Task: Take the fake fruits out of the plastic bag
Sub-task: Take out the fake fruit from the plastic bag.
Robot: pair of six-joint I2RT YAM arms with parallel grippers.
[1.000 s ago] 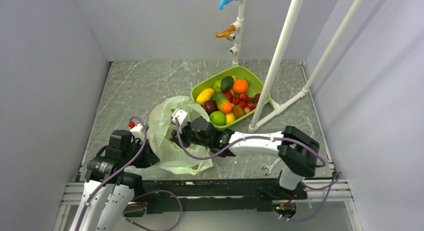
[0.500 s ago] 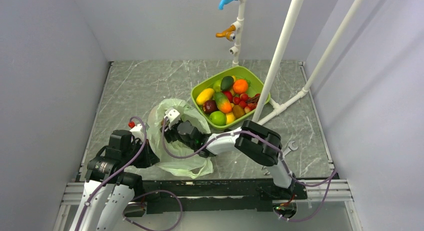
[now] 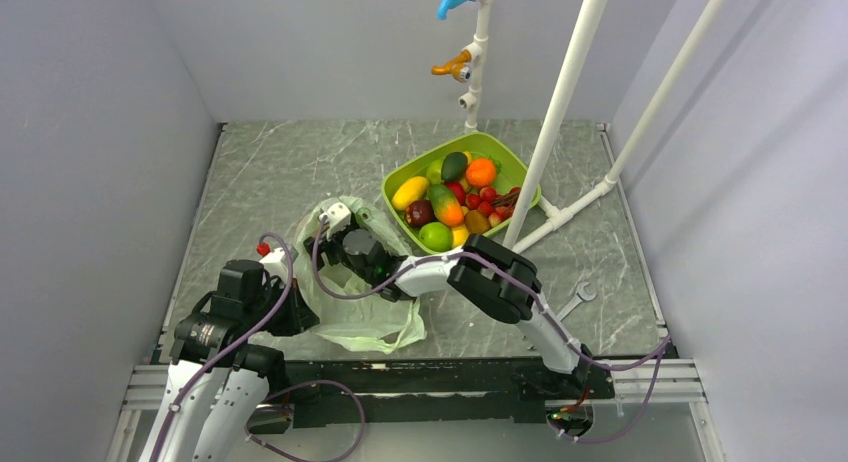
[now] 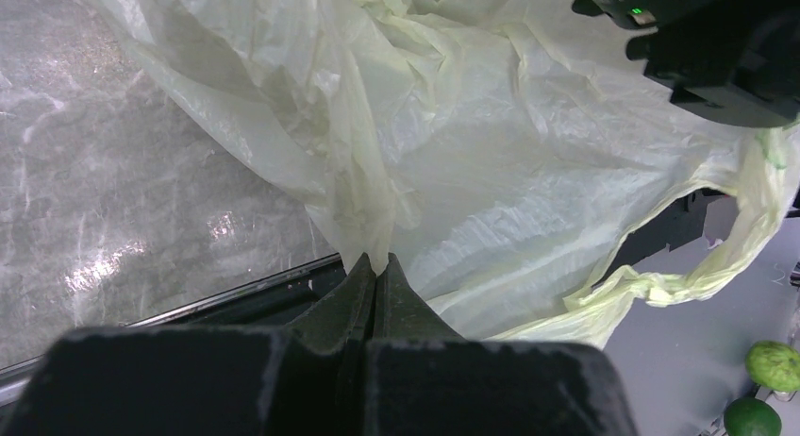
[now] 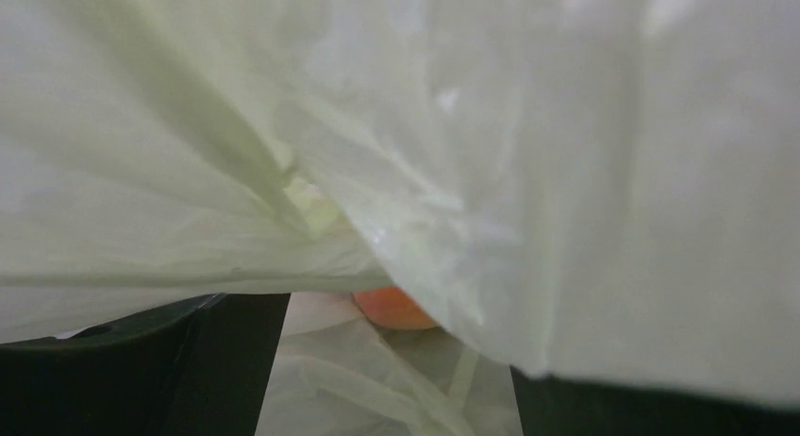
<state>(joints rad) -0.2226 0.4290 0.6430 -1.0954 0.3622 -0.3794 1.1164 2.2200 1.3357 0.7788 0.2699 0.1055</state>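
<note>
The pale-green plastic bag [image 3: 362,317] lies crumpled at the near left of the table. My left gripper [image 3: 299,313] is shut on a fold of the bag's edge [image 4: 377,257] and holds it up. My right gripper [image 3: 350,250] reaches into the bag's mouth, its fingertips hidden by film in the top view. In the right wrist view its fingers [image 5: 141,370] stand wide apart with bag film draped over them. A pink-orange peach [image 5: 391,309] lies just ahead between them, untouched and half covered. Other fruits in the bag are hidden.
A green tray [image 3: 400,178] holding several fruits stands behind the bag on the right. White pipes [image 3: 545,132] rise beside it. A wrench [image 3: 575,300] lies at the near right. Two round green fruits [image 4: 772,365] show at the left wrist view's lower right.
My right arm has folded in and pushed its gripper leftward and deeper into the bag. The bag's top has been pressed flatter. My left gripper has kept its hold and place.
</note>
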